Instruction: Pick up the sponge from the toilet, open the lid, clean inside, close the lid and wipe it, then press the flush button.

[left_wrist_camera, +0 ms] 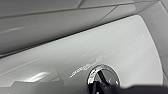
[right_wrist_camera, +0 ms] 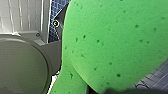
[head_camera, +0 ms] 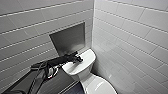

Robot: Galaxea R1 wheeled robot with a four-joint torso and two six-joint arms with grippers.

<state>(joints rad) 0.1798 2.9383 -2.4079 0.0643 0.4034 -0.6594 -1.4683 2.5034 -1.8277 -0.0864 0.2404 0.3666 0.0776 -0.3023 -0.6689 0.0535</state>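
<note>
the left pincer [head_camera: 78, 59] sits low over the flat top of the tank [head_camera: 86, 55], reaching in from the left on its dark arm [head_camera: 37, 75]. its own camera shows its dark tip at the near edge of the round chrome flush button [left_wrist_camera: 103, 76]. it is shut, but i cannot tell whether it presses on the button. it has hold of nothing that shows.

the right pincer [right_wrist_camera: 117, 91] is a dark edge under the sponge [right_wrist_camera: 112, 42]. the bright green, speckled sponge hangs close to that camera, clear of the blue tiled floor [right_wrist_camera: 155, 80], so the pincer has it in its grip. just beside the sponge is the rounded side of the toilet [head_camera: 82, 72].

the lid [head_camera: 100, 86] lies down over the bowl. behind the tank a grey panel [head_camera: 68, 40] is on the wall. pale tiles [head_camera: 130, 37] cover both walls of the corner.
</note>
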